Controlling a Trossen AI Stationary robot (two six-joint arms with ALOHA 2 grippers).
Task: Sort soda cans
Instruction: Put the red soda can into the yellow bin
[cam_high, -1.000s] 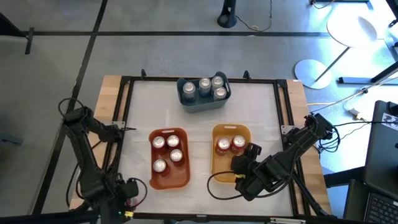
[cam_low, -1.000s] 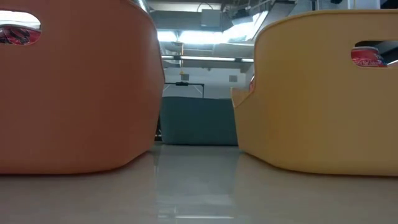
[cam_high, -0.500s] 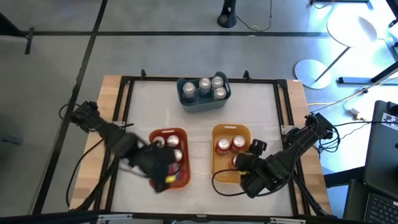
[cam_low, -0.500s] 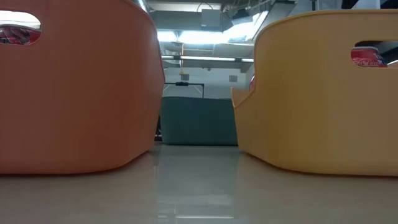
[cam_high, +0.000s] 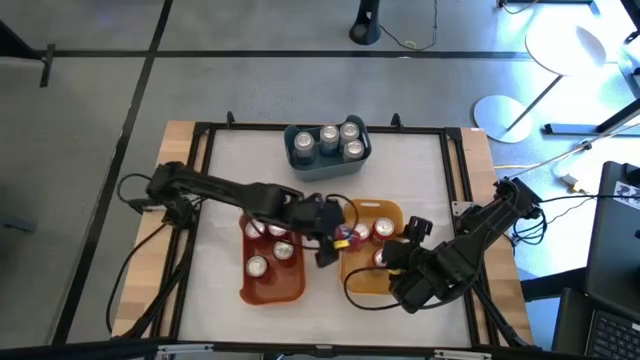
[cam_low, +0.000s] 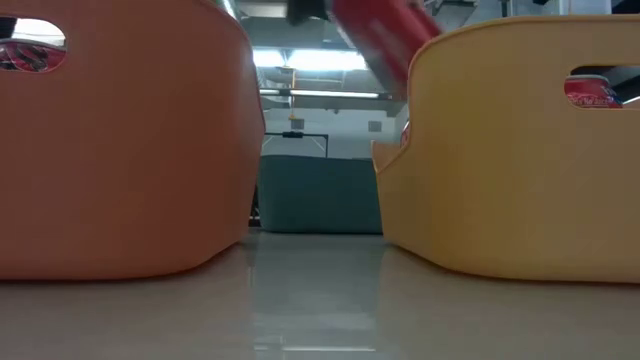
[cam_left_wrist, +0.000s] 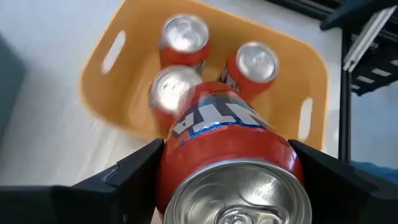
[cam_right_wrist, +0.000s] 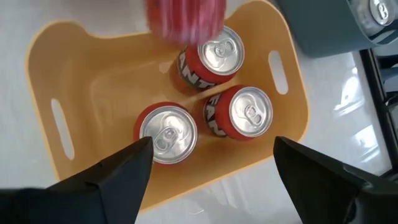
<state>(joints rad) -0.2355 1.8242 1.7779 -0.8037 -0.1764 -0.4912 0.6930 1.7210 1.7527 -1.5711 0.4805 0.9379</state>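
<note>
Our left gripper (cam_high: 335, 238) is clamped on a red can (cam_left_wrist: 224, 134), carrying it over the yellow bin (cam_high: 352, 281) to join three cans (cam_right_wrist: 214, 56) there. Our right gripper (cam_right_wrist: 208, 180) waits above that bin, jaws apart and empty.

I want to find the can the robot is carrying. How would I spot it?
Look at the yellow bin near the middle of the table, right of the orange bin. At its left rim, the left gripper holds a red can between its jaws. The other three red cans stand upright inside the bin; this one is up in the air, lying sideways.
</note>
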